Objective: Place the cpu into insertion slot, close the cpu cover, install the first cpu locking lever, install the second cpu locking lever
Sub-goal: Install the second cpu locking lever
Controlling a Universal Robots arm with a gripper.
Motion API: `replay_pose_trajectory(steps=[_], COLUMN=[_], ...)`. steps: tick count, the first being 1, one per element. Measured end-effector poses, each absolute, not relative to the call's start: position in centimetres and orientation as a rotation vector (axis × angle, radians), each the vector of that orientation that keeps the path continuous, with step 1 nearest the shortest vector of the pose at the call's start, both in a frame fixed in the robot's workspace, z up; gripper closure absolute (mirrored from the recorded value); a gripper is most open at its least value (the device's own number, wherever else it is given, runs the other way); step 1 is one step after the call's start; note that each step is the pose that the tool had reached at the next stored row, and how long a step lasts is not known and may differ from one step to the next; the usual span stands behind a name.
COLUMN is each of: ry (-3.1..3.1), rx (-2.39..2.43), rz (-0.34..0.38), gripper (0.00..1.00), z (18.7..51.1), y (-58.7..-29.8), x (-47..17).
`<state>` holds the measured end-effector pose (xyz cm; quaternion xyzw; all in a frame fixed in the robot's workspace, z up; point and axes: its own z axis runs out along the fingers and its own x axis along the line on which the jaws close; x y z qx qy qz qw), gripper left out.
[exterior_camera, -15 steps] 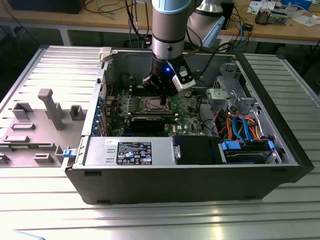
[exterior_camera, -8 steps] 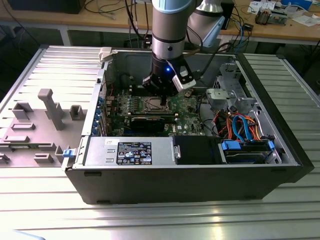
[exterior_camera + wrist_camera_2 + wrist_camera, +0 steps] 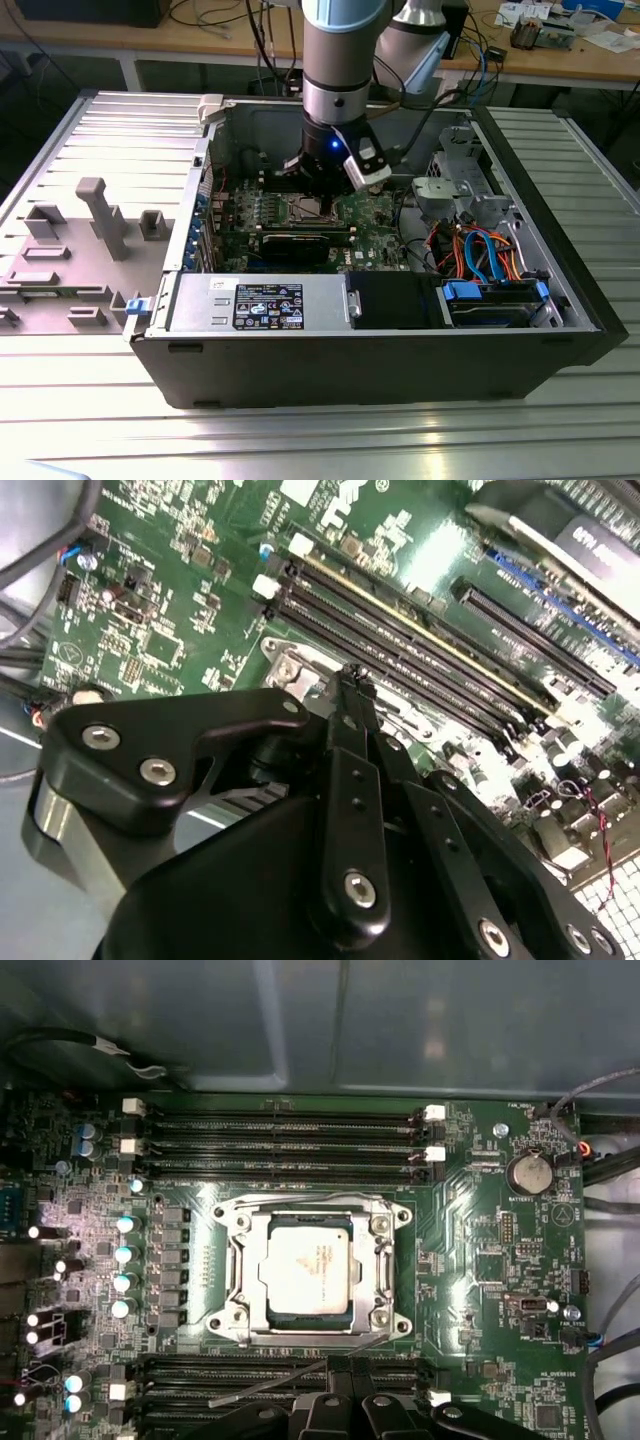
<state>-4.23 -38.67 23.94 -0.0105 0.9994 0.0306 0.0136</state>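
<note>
One chip (image 3: 309, 1268) sat inside socket (image 3: 237, 1260), cover (image 3: 380, 1260) shut over its edges, just ahead of gripper (image 3: 345, 1375). Gripper fingers (image 3: 352, 695) pressed together, holding nothing. Both inside open computer case (image 3: 350, 375).

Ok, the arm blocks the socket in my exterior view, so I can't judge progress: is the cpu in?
Observer: Yes. In the first wrist view the cpu lies flat in the insertion slot.
Operator: And the cover?
Observer: The cpu cover is down over it, framing the chip's edges.
Operator: Where is the tool?
Observer: The tool is at one side of the socket, over a bank of memory slots. A thin wire lever runs slantwise there, away from the frame.
</note>
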Motion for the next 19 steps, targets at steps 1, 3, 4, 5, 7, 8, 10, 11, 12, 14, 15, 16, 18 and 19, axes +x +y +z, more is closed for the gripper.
replay_pose_trajectory(steps=[1, 3, 4, 5, 7, 8, 10, 11, 12, 14, 15, 16, 18, 19], ry=[3.112, 3.112, 3.112, 3.112, 3.112, 3.112, 3.112, 3.112, 3.112, 3.112, 3.112, 3.112, 3.112, 3.112], rx=[-0.033, -0.032, -0.033, -0.033, -0.032, -0.032, -0.032, -0.032, -0.032, -0.032, -0.032, -0.032, -0.033, -0.033], rz=[0.107, 0.117, 0.118, 0.119, 0.119, 0.119, 0.119, 0.119, 0.119, 0.119, 0.119, 0.119, 0.119, 0.12], gripper=[0.89, 0.89, 0.89, 0.89, 0.89, 0.89, 0.89, 0.89, 0.89, 0.89, 0.89, 0.89, 0.89, 0.89], z=[23.94, 23.93, 23.91, 23.9, 23.9, 23.9, 23.9, 23.9, 23.9, 23.9, 23.9, 23.9, 23.9, 23.91], y=[-38.69, -38.83, -39.05, -39.22, -39.37, -39.37, -39.54, -39.54, -39.55, -39.55, -39.55, -39.55, -39.6, -39.65], x=[-4.42, -4.72, -4.79, -4.82, -4.83, -4.83, -4.83, -4.83, -4.83, -4.82, -4.83, -4.83, -4.81, -4.8])
